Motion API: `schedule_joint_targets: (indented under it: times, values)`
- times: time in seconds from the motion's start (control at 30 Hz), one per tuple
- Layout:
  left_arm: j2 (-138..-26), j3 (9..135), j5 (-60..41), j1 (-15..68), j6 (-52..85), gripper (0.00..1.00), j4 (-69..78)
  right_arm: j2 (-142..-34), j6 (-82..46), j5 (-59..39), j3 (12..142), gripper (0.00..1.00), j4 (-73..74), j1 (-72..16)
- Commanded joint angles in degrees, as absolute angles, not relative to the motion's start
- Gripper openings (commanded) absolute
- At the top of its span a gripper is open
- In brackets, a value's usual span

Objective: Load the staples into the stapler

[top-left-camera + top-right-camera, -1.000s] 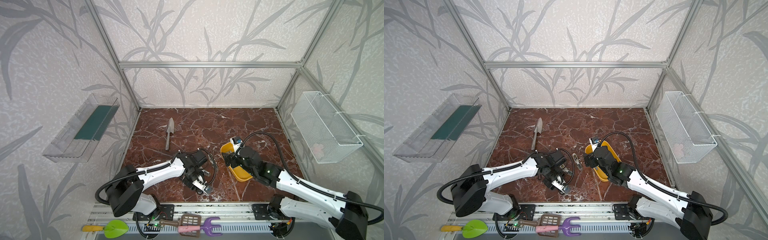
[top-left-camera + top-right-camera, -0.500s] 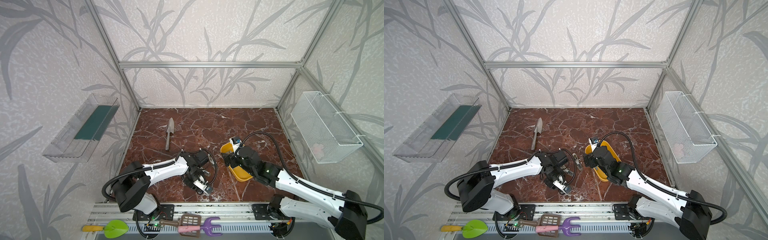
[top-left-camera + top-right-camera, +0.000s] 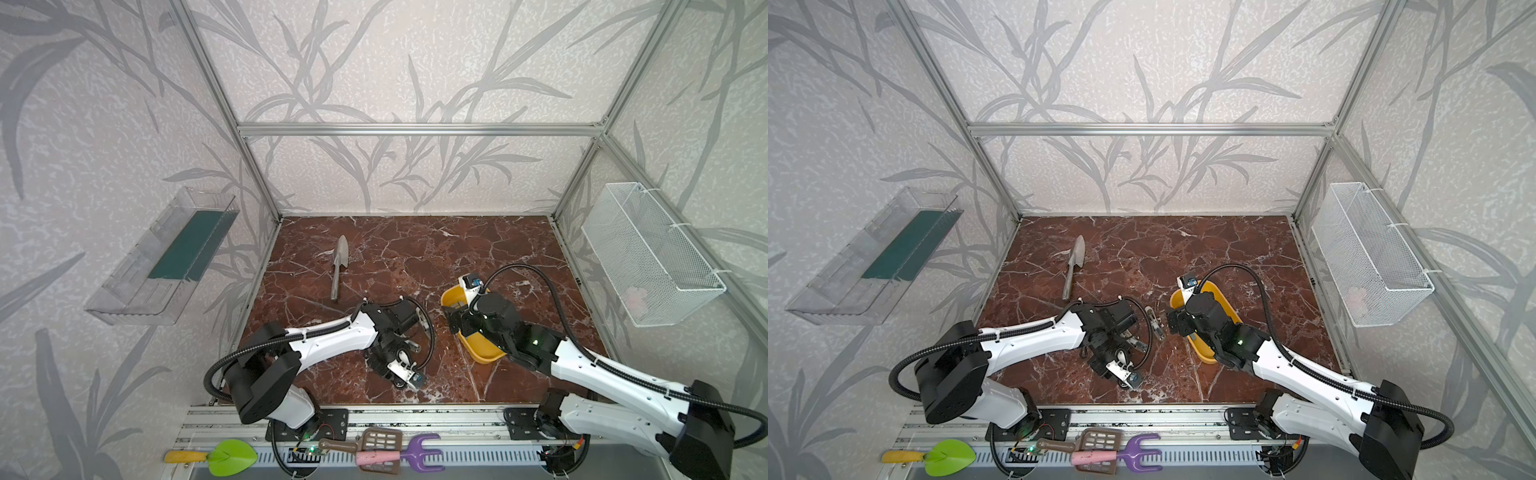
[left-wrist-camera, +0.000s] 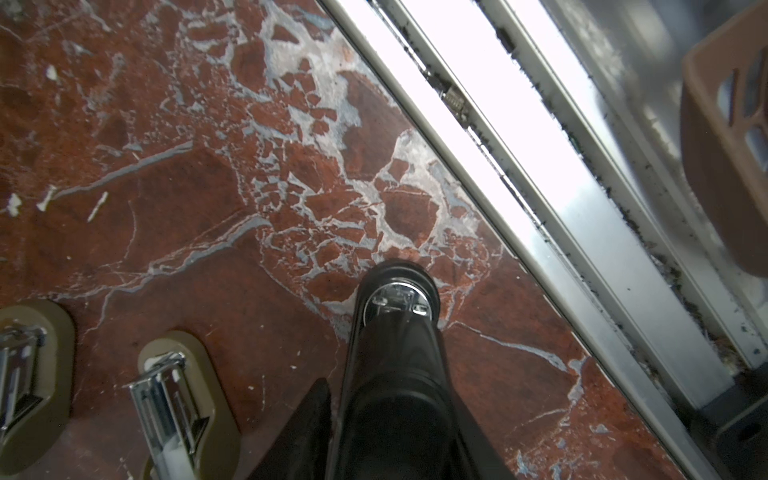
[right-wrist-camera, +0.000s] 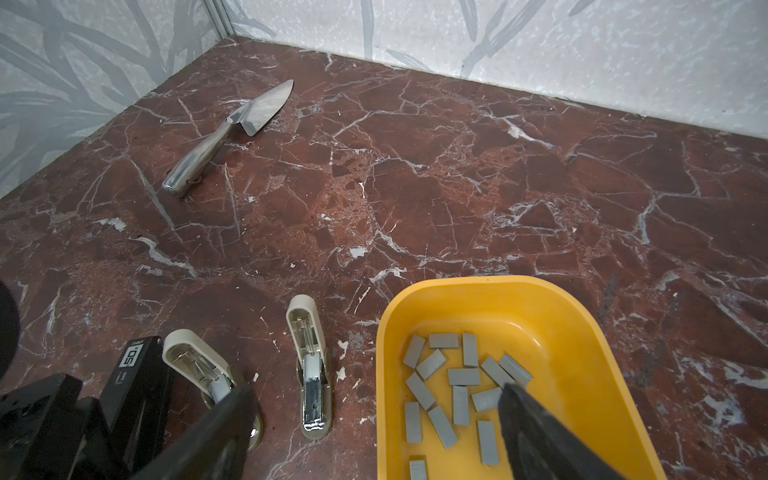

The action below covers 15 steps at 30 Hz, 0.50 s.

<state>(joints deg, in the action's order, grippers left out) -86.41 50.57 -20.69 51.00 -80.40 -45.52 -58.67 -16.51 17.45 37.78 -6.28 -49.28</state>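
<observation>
Front rail: plastic toys, a green leaf-shaped scoop (image 3: 230, 457), brown slotted sieve (image 3: 376, 442) and purple rake (image 3: 415, 455).

Next, L gripper (image 4: 388, 399) low over the front of the marble top (image 5: 457, 187), which is red-brown w/ white veins, glossy. Its dark fingers sit tight on both sides of the stapler (image 4: 397, 353), clamped on it. Stapler is long, slim, matt black plastic, w/ a rounded end showing a silvery metal insert, and a white "50" label on the body. Can't tell if its tip touches the marble.

Just beside it lie 2 cream blocks (image 5: 309, 365) (image 5: 199, 365), oblong w/ rounded ends and chrome metal parts on top.

R gripper (image 5: 376, 390) has its fingers wide apart, nothing between them; one finger is over the yellow tray (image 5: 582, 345), the other over a cream block. Tray is smooth plastic, rounded corners, to the right of the stapler. Inside are the staples (image 5: 453, 386): approx. 15+ flat grey rectangular strips, scattered loose at all angles.

Further back on the left, a shiny metal trowel (image 5: 232, 129), pointed blade, round handle.

On the walls: a clear plastic shelf (image 3: 166, 257) at left, a white wire-mesh basket (image 3: 648, 253) at right.
</observation>
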Motion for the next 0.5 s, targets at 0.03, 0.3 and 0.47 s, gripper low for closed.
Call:
schedule_joint_targets:
  times: [0.03, 0.3, 0.47]
  values:
    - [-87.5, 51.8, -22.0, 51.6, -82.5, 0.45, -47.6, -59.3, -17.0, 17.0, 40.0, 0.92, -6.9, -49.2]
    - [-88.2, 52.1, -21.8, 52.0, -83.2, 0.36, -47.6, -59.6, -17.0, 16.9, 40.1, 0.92, -6.9, -49.2]
    - [-88.5, 53.2, -21.6, 52.0, -83.8, 0.15, -49.0, -59.6, -17.0, 17.0, 40.2, 0.92, -7.0, -49.2]
